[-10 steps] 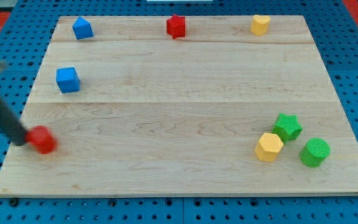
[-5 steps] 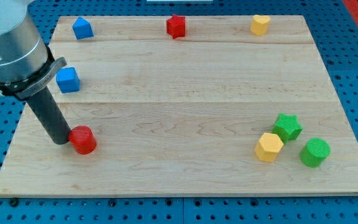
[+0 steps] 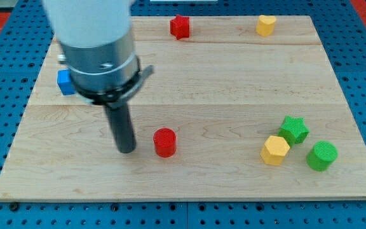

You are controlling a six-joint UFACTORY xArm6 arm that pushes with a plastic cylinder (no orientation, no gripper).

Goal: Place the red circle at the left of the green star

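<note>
The red circle [image 3: 165,142] is a short red cylinder lying on the wooden board, a little left of the middle and near the view's bottom. The green star [image 3: 294,130] lies far to the right of it. My tip [image 3: 127,150] stands just left of the red circle, a small gap between them. The arm's grey body rises above the tip and hides part of the board's upper left.
A yellow block [image 3: 275,150] touches the green star at its lower left, and a green circle [image 3: 322,156] lies at its lower right. A red star [image 3: 180,27] and a yellow block [image 3: 266,25] sit at the top. A blue cube [image 3: 64,82] shows partly behind the arm.
My tip has swept to the right along the lower part of the board, and the red circle has slid to the right ahead of it. The arm now hides the upper blue block.
</note>
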